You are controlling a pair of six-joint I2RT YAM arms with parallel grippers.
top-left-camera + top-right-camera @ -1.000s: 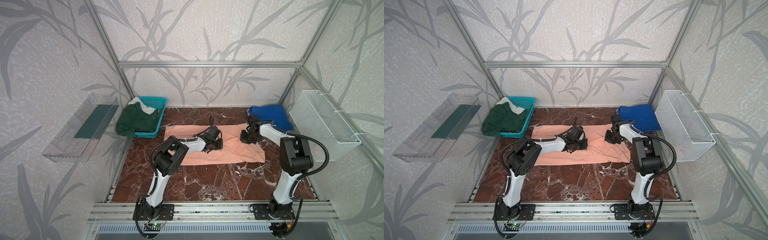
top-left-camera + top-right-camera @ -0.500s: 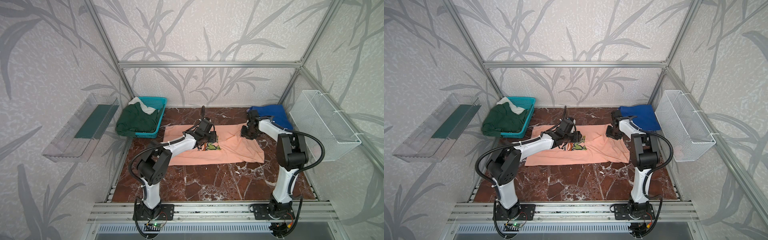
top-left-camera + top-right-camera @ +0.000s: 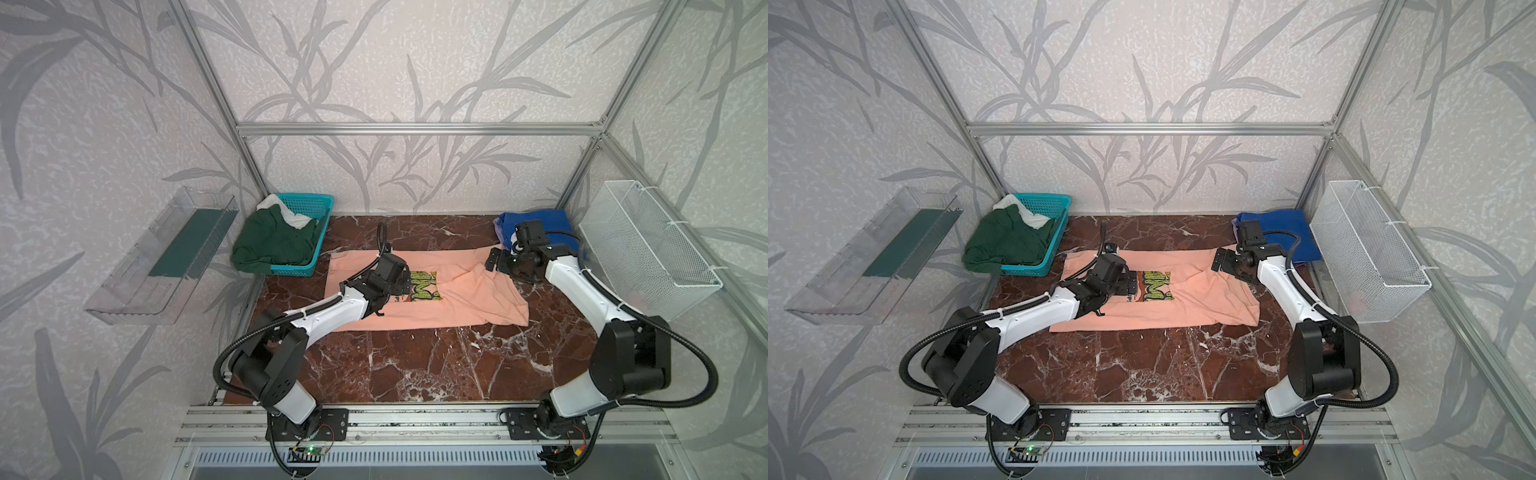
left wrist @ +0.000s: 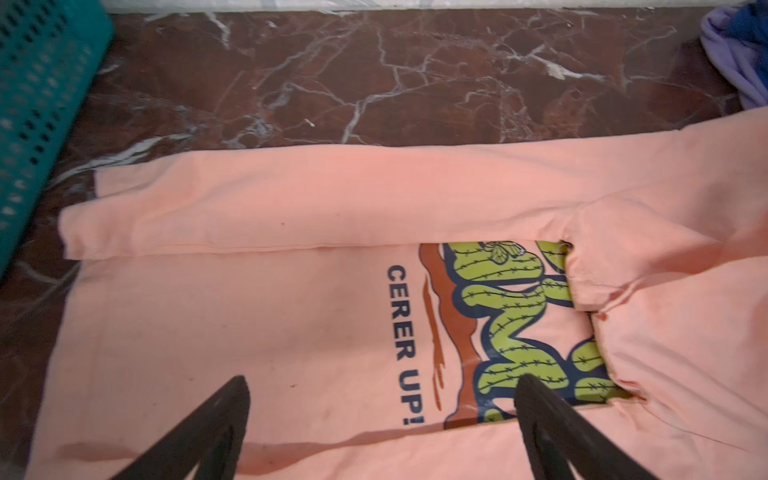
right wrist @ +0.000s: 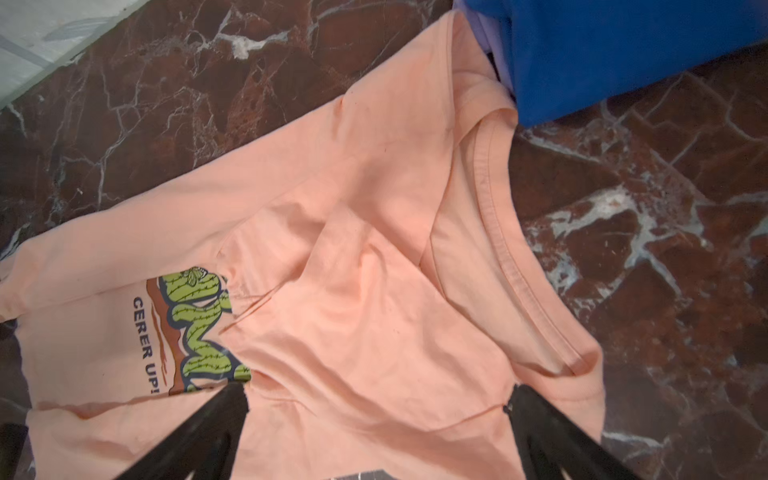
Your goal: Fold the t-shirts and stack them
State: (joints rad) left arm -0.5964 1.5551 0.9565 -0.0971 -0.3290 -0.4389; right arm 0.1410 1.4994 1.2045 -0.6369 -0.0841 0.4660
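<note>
The peach t-shirt (image 3: 457, 299) is spread on the marble surface (image 3: 415, 365), its far edge folded over and a sleeve (image 4: 602, 257) rumpled across the print (image 4: 511, 316). The jaws of the left gripper (image 4: 382, 379) and right gripper (image 5: 376, 387) are spread wide above it, gripping nothing. The rumpled sleeve could be trapped crooked by a later fold. The blue t-shirt (image 5: 623, 50), touched by the collar (image 5: 498, 208), could be dragged. The near edge is partly hidden by the left arm (image 3: 332, 311).

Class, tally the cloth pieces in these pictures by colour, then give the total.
Peach-pink t-shirt: 1
Blue garment: 1
Dark green garment: 1
White garment: 1
Lilac cloth, edge showing beside the blue: 1
Total: 5
</note>
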